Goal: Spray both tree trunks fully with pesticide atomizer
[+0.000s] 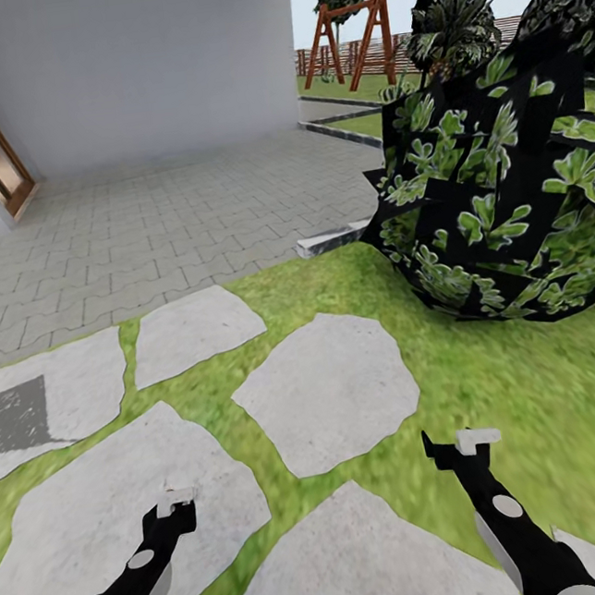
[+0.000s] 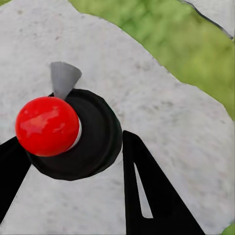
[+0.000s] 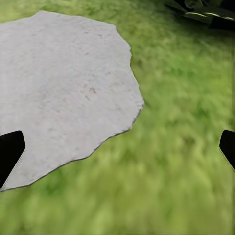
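Ahead right, bush [image 1: 498, 189] (dark, leafy) beside stepping stones [image 1: 328, 391]

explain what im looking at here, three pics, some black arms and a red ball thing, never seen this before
It's a simulated two-armed robot in a garden. The large picture comes from its head camera, looking down at its left gripper and right gripper above pale stepping stones set in grass, with a leafy bush and a paved patio ahead. The other two come from cameras on each wrist. The left gripper has a black object with a red ball between its fingers. The right gripper is open and empty.
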`<state>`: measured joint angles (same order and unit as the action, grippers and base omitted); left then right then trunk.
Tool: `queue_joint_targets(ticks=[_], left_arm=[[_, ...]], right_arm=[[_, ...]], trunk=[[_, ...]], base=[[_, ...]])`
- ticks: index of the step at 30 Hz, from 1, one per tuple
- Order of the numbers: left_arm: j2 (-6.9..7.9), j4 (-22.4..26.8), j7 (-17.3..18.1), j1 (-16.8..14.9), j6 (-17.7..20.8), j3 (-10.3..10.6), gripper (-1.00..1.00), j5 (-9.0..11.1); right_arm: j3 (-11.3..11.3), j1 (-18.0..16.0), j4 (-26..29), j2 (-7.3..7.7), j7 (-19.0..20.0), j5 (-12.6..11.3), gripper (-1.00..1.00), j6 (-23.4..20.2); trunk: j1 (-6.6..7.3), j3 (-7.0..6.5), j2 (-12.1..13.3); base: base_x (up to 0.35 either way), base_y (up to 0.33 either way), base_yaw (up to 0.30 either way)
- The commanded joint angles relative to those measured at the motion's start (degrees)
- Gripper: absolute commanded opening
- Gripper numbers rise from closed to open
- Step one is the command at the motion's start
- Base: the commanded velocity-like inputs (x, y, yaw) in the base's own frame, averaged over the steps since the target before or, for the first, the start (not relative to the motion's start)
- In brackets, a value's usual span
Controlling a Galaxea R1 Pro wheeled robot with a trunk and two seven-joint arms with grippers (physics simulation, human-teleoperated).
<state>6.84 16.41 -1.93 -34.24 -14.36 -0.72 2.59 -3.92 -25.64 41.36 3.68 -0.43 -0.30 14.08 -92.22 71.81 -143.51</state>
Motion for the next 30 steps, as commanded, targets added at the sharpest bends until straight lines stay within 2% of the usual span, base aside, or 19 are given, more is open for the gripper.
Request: queue_joint_targets(ticks=[1,7,13,18,22,25,30], left_arm=[[0.10,-0.09,0.00,0.02,-0.17,-0.04,-1.00,0.27],[1.52,-0.15,-0.07,1.32,-0.14,-0.06,-1.00,0.38],[1.87,-0.08,-0.31,4.10,-0.06,-0.08,-1.00,0.46],[1.85,-0.05,-0.42,6.58,-0.13,-0.24,-1.00,0.77],[1.50,-0.02,-0.29,8.67,-0.46,-0.62,-1.00,2.92],[1.70,0.02,-0.55,10.21,-0.61,-0.79,-1.00,3.76],[2.06,-0.03,-0.57,11.29,-0.66,-2.15,-1.00,3.74]], right_arm=[[0.02,-0.02,-0.03,0.04,-0.03,0.01,1.00,0.17],[0.05,1.07,-0.57,0.27,0.04,0.27,1.00,0.27],[0.00,7.13,-0.66,0.35,0.08,0.30,1.00,2.02],[0.04,12.74,-0.73,0.29,0.08,0.23,1.00,6.73],[-0.07,15.54,-2.35,0.34,0.08,0.18,1.00,9.08],[-0.01,15.92,-4.58,0.25,0.08,0.13,1.00,9.35],[0.12,16.02,-6.65,-0.08,0.05,0.13,1.00,9.49]], trunk=[[0.03,-0.28,0.00],[0.19,-2.15,0.08],[0.34,-4.02,0.16],[0.47,-5.58,0.23],[0.77,-6.78,0.67],[1.43,-7.44,1.87],[2.52,-8.36,3.88]], base=[[0.000,0.000,0.000],[0.000,0.000,0.000],[0.000,0.000,0.000],[0.000,0.000,0.000],[0.000,0.000,0.000],[0.000,0.000,0.000],[0.000,0.000,0.000]])
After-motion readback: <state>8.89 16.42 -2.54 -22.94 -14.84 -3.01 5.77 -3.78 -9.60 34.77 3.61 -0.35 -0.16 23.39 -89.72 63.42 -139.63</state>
